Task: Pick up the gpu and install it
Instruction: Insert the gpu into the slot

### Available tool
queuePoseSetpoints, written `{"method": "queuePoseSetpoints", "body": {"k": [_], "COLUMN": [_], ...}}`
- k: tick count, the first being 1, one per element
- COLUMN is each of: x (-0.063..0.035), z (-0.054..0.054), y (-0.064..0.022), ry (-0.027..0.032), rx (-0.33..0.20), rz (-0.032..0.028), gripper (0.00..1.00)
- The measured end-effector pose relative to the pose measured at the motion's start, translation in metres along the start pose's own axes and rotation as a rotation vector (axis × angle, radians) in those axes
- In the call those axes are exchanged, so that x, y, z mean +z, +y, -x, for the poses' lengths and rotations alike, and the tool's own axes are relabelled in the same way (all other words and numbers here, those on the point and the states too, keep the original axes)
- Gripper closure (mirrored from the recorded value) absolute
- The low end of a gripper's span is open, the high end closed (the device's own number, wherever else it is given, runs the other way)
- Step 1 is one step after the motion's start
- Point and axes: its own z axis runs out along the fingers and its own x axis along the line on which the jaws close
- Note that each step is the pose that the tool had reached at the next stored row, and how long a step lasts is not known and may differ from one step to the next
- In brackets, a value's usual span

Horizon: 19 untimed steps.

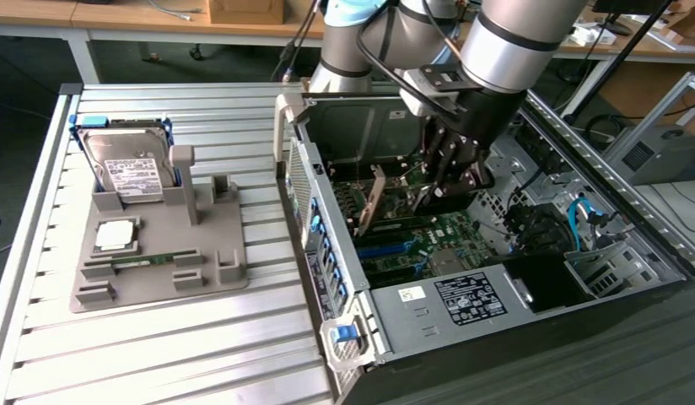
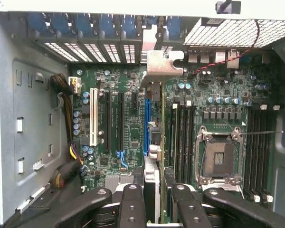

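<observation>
Beside the gpu (image 2: 153, 137), memory slots (image 2: 183, 137)

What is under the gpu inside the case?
The motherboard, with its blue slot beside the card's edge. The gpu, gripped in the claw, covers whatever lies directly beneath it, so seating cannot be judged.

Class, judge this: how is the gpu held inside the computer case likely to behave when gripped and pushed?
The gpu is probably stiff: it shows as a straight edge between the jaws. It is likely fragile, being a thin board with a thin metal bracket. Standing on its narrow edge over the motherboard, it may tilt if pushed off-centre.
</observation>
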Motion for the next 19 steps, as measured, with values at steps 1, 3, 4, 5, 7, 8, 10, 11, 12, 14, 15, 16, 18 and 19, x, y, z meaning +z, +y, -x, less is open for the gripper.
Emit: {"method": "queuePoseSetpoints", "body": {"k": [1,3,4,5,7,8,10,11,12,14,15,16,18,19], "x": [0.0003,0.0013,0.0017,0.002,0.0028,0.0031,0.0039,0.0043,0.0048,0.0059,0.0067,0.0075,0.0094,0.0104], "z": [0.0,-0.001,-0.001,-0.001,-0.001,-0.001,-0.001,-0.002,-0.002,-0.002,-0.002,-0.002,-0.002,-0.002], "y": [0.0006,0.0025,0.0031,0.0036,0.0046,0.0051,0.0064,0.0071,0.0082,0.0098,0.0102,0.0103,0.0103,0.0104], "ry": [0.0,0.0001,0.0,0.0,-0.0001,0.0,0.0001,0.0,0.0,-0.0001,-0.0002,-0.0001,-0.0001,-0.0001], "rx": [0.0,0.0,0.0,0.0,0.0,0.0,0.0,0.0,0.0,0.0,0.0,0.0,0.0,0.0], "rz": [0.0,0.0,0.0,0.0,0.0,0.0,0.0,0.0,0.0,0.0,-0.0001,-0.0001,0.0,0.0], "gripper": [0.73,0.73,0.73,0.73,0.73,0.73,0.73,0.73,0.73,0.73,0.73,0.73,0.73,0.73]}}
